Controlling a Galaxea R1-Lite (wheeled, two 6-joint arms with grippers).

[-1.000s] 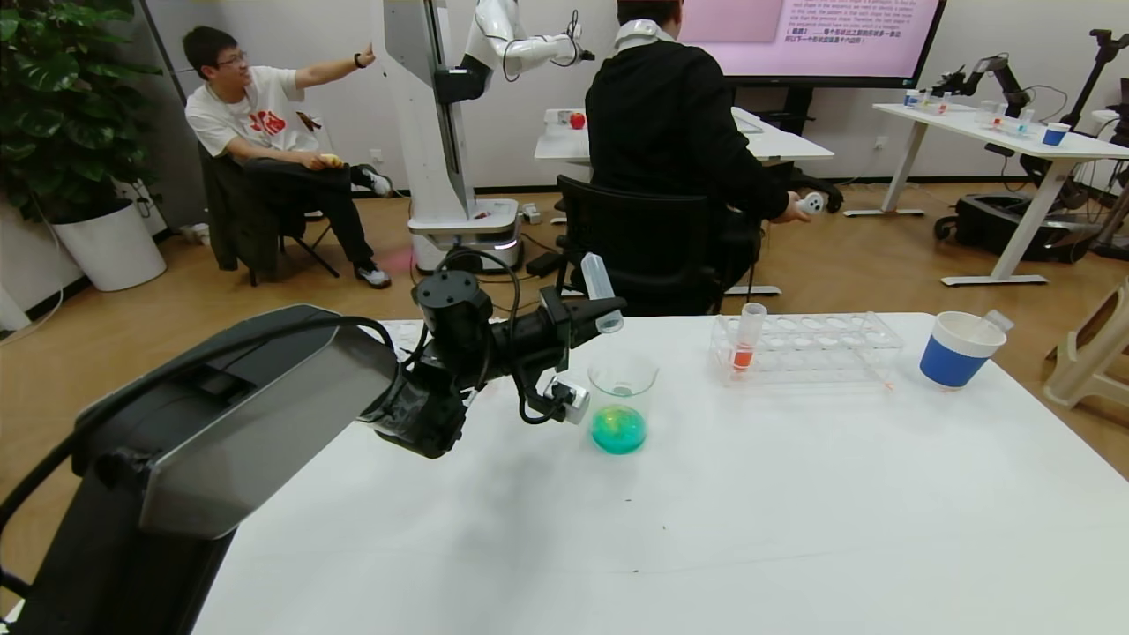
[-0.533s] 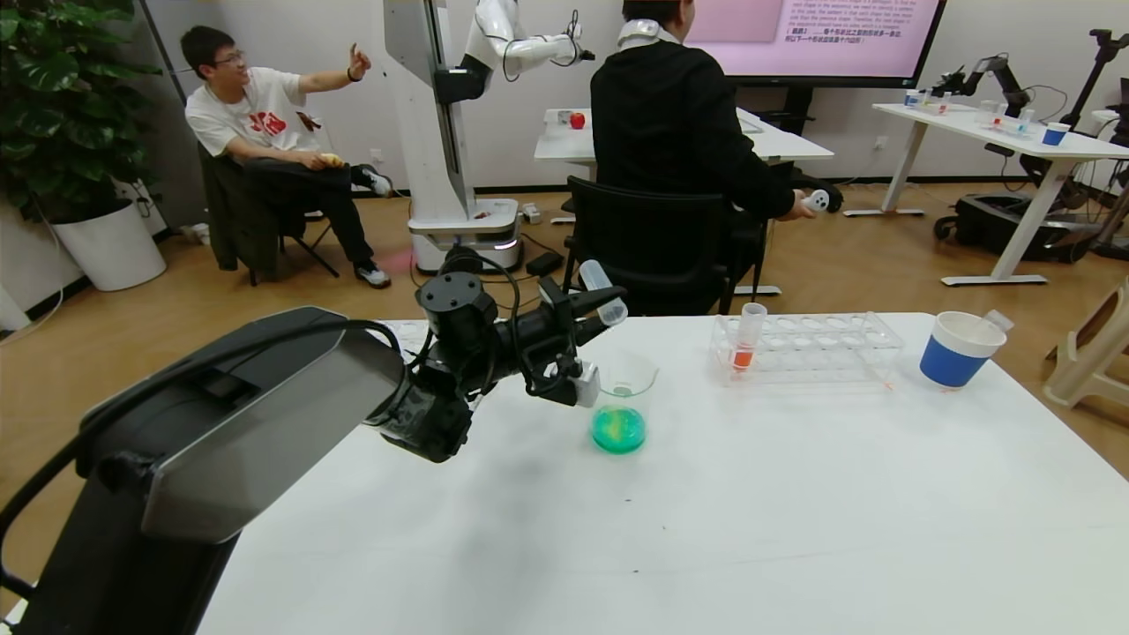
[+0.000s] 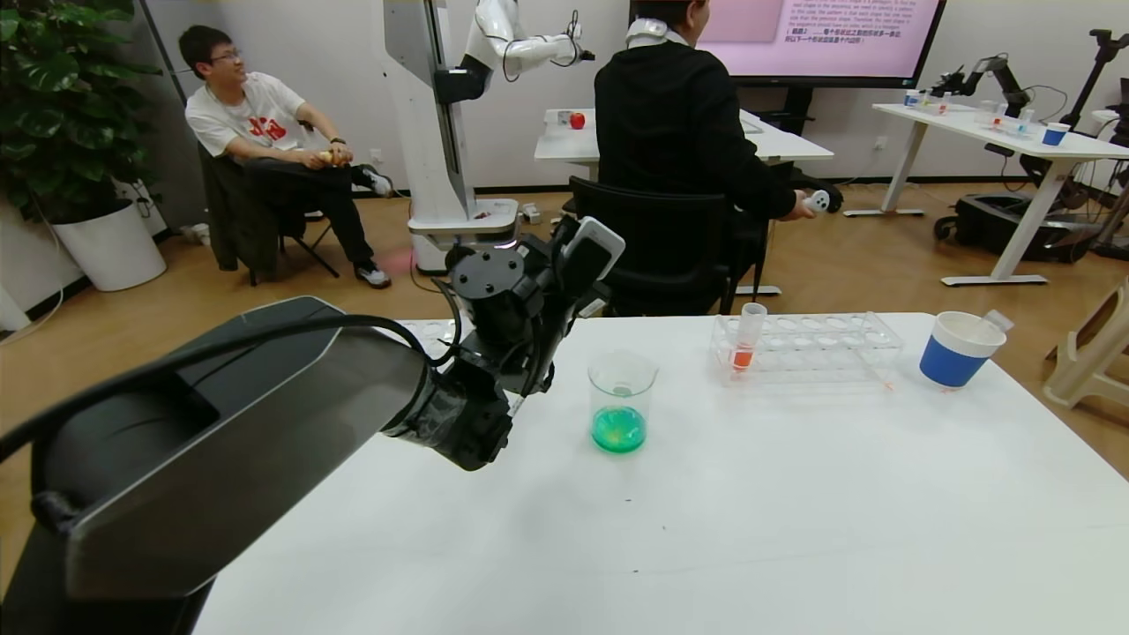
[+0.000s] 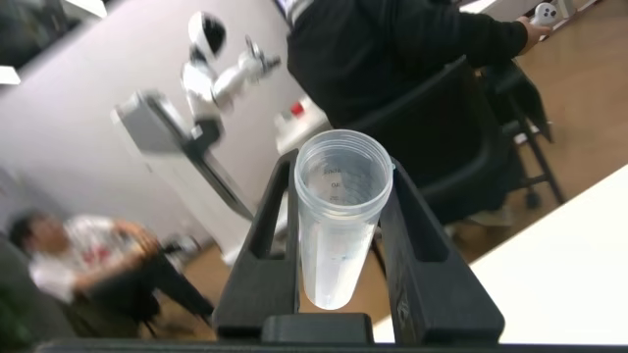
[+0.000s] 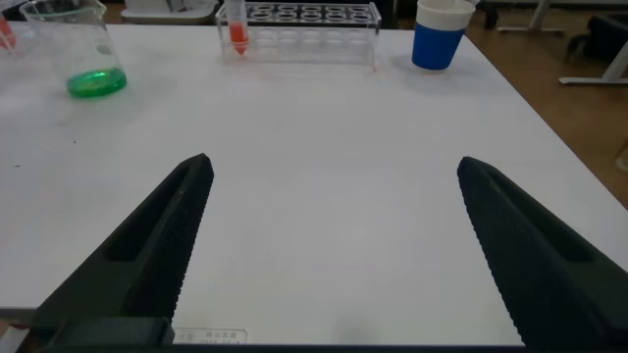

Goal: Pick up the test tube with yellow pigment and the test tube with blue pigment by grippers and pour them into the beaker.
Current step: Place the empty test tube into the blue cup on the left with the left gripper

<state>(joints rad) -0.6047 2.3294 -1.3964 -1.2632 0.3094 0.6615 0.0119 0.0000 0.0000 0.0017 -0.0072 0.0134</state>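
My left gripper (image 4: 339, 169) is shut on an empty clear test tube (image 4: 339, 230), its open mouth turned up. In the head view the left gripper (image 3: 578, 256) is raised over the table's far edge, left of and above the beaker (image 3: 622, 397). The beaker stands on the white table (image 3: 750, 511) and holds green liquid. It also shows in the right wrist view (image 5: 74, 54). No tube with yellow or blue liquid shows. My right gripper (image 5: 329, 245) is open and empty, low over the table's near part, out of the head view.
A clear tube rack (image 3: 807, 348) at the back right holds one tube with orange-red liquid (image 3: 745, 339). A blue-and-white paper cup (image 3: 957, 348) stands right of it with a clear tube in it. A person on a black chair (image 3: 653, 238) sits beyond the far edge.
My left gripper has swung up and back from over the beaker's rim, turning the tube from tilted mouth-down to mouth-up. The beaker's liquid has turned from blue-green with a yellow patch to a more even green.
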